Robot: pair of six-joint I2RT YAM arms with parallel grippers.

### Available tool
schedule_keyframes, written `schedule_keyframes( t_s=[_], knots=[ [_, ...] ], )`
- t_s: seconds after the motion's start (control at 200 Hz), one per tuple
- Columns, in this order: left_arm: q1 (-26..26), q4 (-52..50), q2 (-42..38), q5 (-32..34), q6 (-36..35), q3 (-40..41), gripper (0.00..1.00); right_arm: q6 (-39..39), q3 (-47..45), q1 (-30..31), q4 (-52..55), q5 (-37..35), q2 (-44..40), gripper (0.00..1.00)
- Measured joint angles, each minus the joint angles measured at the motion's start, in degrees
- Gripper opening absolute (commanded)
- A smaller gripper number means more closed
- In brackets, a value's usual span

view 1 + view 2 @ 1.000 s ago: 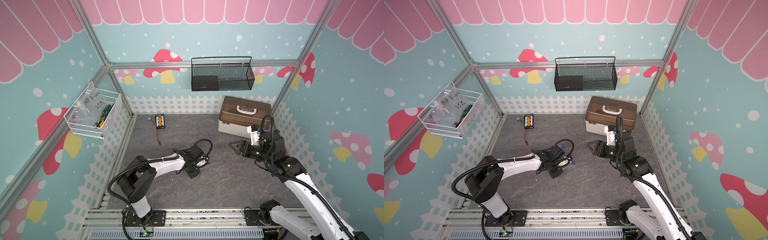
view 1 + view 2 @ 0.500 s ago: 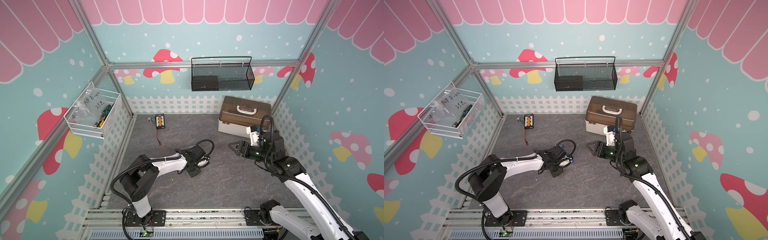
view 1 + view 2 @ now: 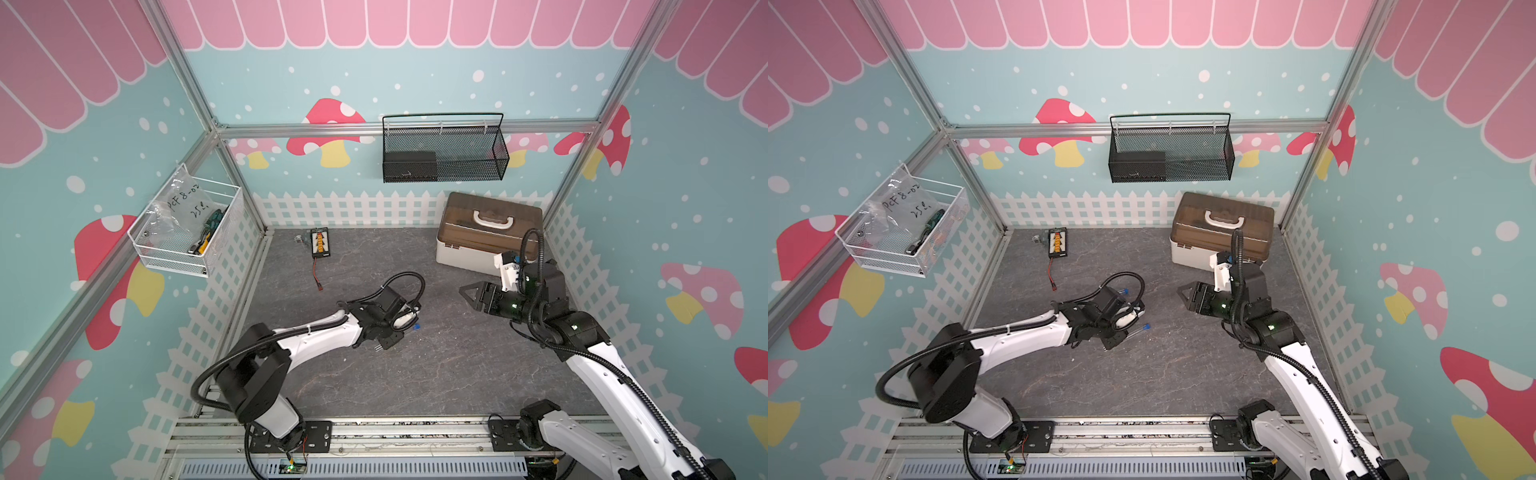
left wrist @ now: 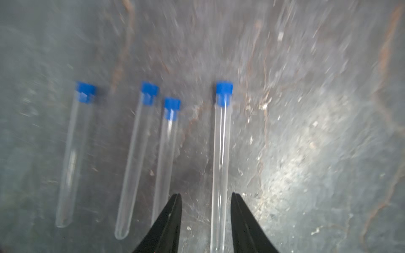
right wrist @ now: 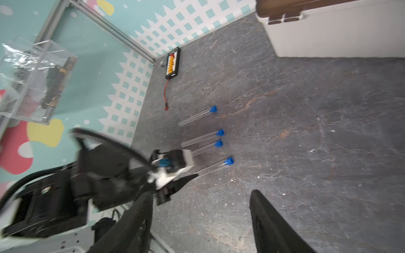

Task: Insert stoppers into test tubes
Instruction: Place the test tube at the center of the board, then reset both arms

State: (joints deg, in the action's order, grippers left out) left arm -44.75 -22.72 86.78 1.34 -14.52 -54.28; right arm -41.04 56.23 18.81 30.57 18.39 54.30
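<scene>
- The four test tubes (image 4: 135, 164) lie flat on the counter (image 3: 415, 374), roughly side by side and all turned the same way. Each has one of the blue stoppers (image 4: 150, 89) seated in its mouth.
- With the capped ends lined up like this, they read as a finished row, and the task looks as good as done.
- The two middle tubes lie just beside each other, and the outer two sit a little apart from them.
- The outermost tube (image 4: 220, 153) runs lengthwise between the jaws of the left gripper (image 4: 205, 194), which sits low over the counter.
- Those jaws are spread partway, wider than the glass. A clear gap shows on one side, while the other jaw is just beside the tube. The blur hides whether it touches, but nothing is pinched, so the tube seems to rest on the counter on its own.
- The right gripper (image 5: 201, 193) hovers well apart from the row, nearer the brown-lidded box (image 3: 490, 232). Its jaws are spread wide and empty, and it is aimed toward the tubes, probably standing clear of the left arm's work.
</scene>
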Motion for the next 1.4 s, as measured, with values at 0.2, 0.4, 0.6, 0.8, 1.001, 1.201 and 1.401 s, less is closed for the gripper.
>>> schedule_keyframes(
  t_s=[0.2, 0.4, 0.6, 0.8, 1.001, 1.201, 1.401],
  knots=[
    [5.03, 22.51, -17.33, 5.46, 10.21, 13.57, 0.47, 8.28, -4.42, -1.53, -5.57, -18.71, 3.3, 0.72],
    [20.7, 38.21, -24.46, 16.13, 20.37, 26.03, 0.61, 21.2, -18.47, -3.85, -25.42, -39.58, 9.18, 0.76],
    [28.46, 46.99, -23.98, 20.33, 16.46, 31.98, 0.68, 31.69, -27.91, -8.72, -45.9, -42.25, 20.11, 0.79],
    [35.12, 56.94, -19.23, 20.15, 15.23, 37.73, 0.68, 38.77, -29.7, -10.36, -60.54, -38.47, 28.17, 0.8],
    [36.92, 69.13, -9.88, 16.63, 14.29, 38.62, 0.68, 38.99, -34.14, -17.07, -74.86, -32.52, 31.74, 0.81],
    [37.51, 86.49, 3.28, 14.88, 13.4, 41.11, 0.71, 38.36, -35.82, -18.34, -78.97, -29.46, 32.76, 0.84],
    [37.16, 85.15, 2.82, 19.52, 14.08, 38.01, 0.99, 38.18, -35.82, -18.34, -80.98, -28.72, 32.74, 0.86]
  ],
)
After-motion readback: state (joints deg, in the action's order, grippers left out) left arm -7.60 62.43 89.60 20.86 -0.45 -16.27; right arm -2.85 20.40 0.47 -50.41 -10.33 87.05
